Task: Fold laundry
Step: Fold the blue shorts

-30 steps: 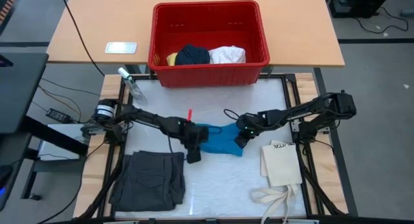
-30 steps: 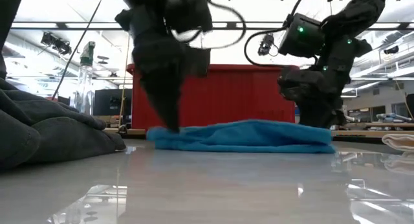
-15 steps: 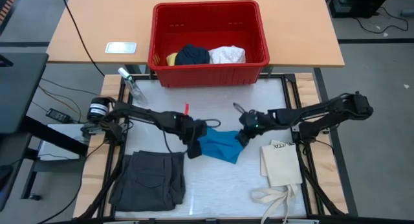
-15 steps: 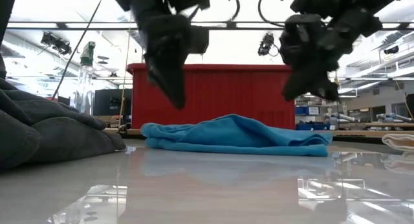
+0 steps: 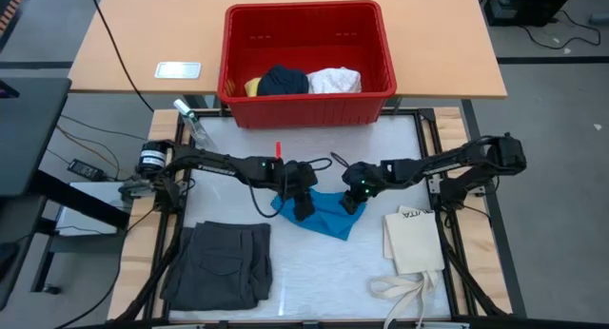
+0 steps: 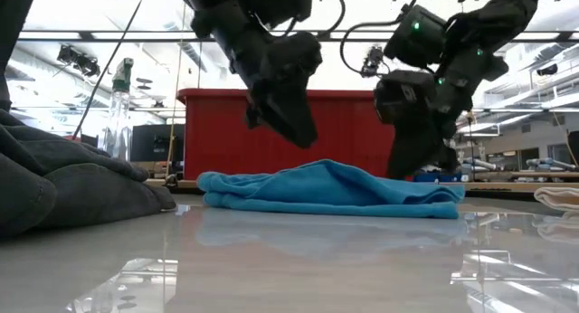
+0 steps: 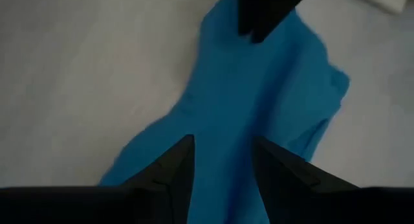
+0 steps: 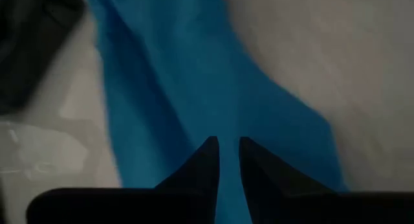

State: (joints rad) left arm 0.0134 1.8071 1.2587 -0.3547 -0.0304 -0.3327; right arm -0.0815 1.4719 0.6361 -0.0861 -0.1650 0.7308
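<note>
1. The step in hand is the folding of the bright blue cloth, which lies rumpled near the middle of the white surface, between the two arms.

2. The left pincer hangs over the blue cloth's left part. In the left wrist view its fingers stand apart with blue cloth showing between them, and nothing is clamped.

3. The right pincer is at the cloth's right edge. Its fingers stand nearly together with only a thin gap. The low view shows it down close to the cloth, but whether it pinches a fold I cannot tell.

4. The dark grey cargo shorts lie flat at the surface's near left corner, seemingly already folded. More pieces, yellow, navy and white, wait in the red basket on the wooden desk beyond.

5. The cream tote bag lies at the right, apart from the blue cloth.

6. I judge the task to be in its early part: one piece looks done and one is in work.

7. The next move calls for each pincer to take an edge or corner of the blue cloth and draw it flat. The lie of the hems is hard to read in this bunched state, so picking true corners is the tricky part.
</note>
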